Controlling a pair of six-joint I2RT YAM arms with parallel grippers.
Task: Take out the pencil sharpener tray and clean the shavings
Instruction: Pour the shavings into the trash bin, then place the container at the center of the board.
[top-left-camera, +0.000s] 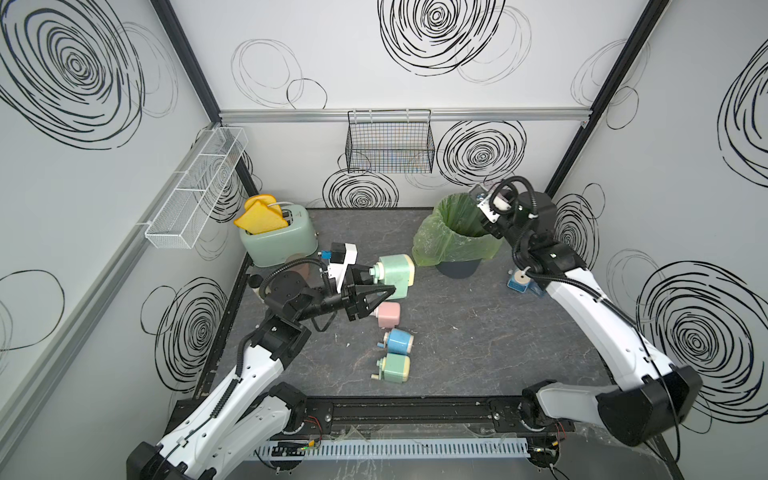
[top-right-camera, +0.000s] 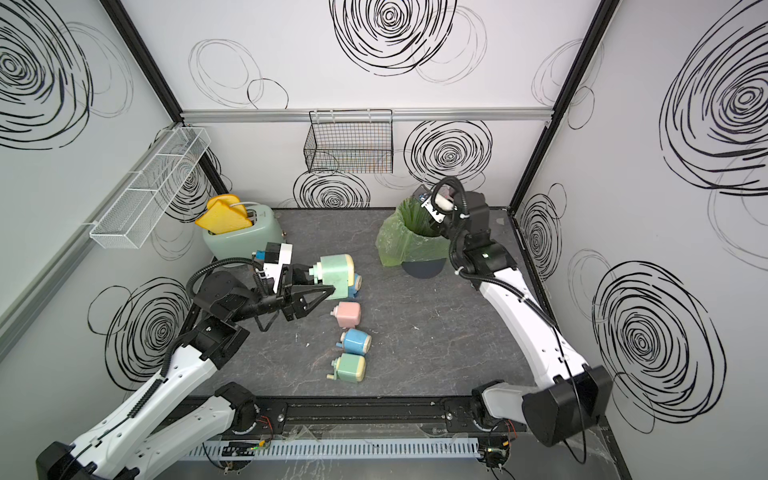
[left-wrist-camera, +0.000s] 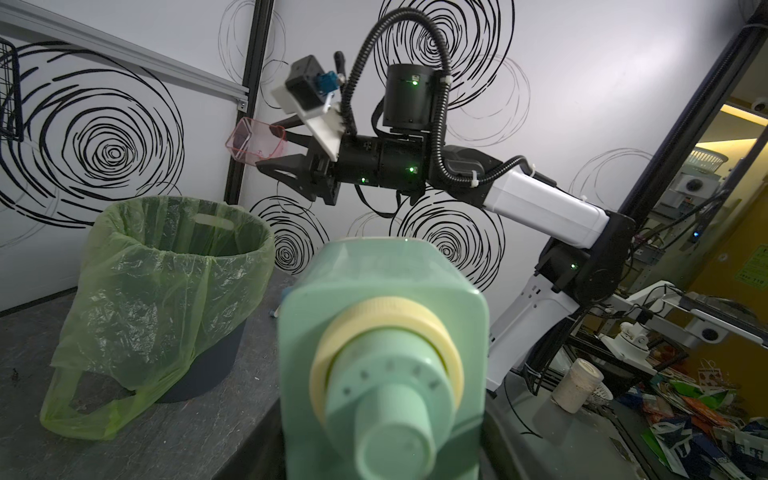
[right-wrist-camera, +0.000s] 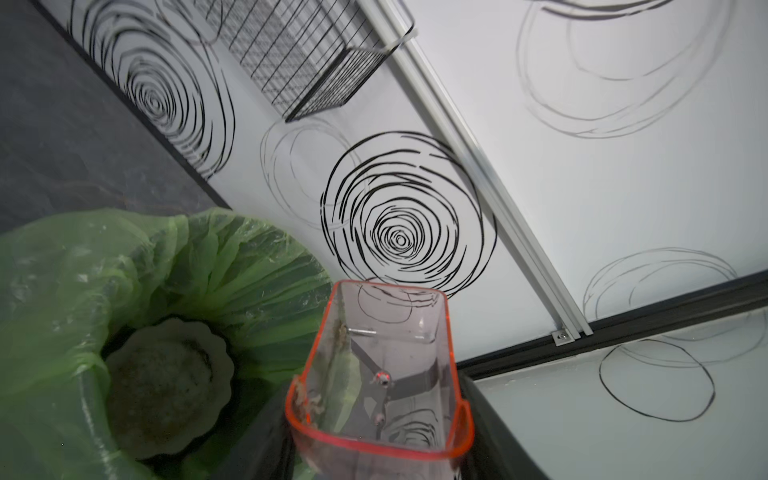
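Near ends of pink tray and green sharpener beyond their wrist views' edges.

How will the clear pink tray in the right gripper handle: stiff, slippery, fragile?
The tray looks like thin, clear, hard plastic, so it is probably light and stiff, yet crackable if squeezed. Its glossy walls may slip in the right gripper.

Robotics laboratory: enclosed cell of swirl-printed panels on aluminium rail, mounted robot arms, cluttered equipment outside.
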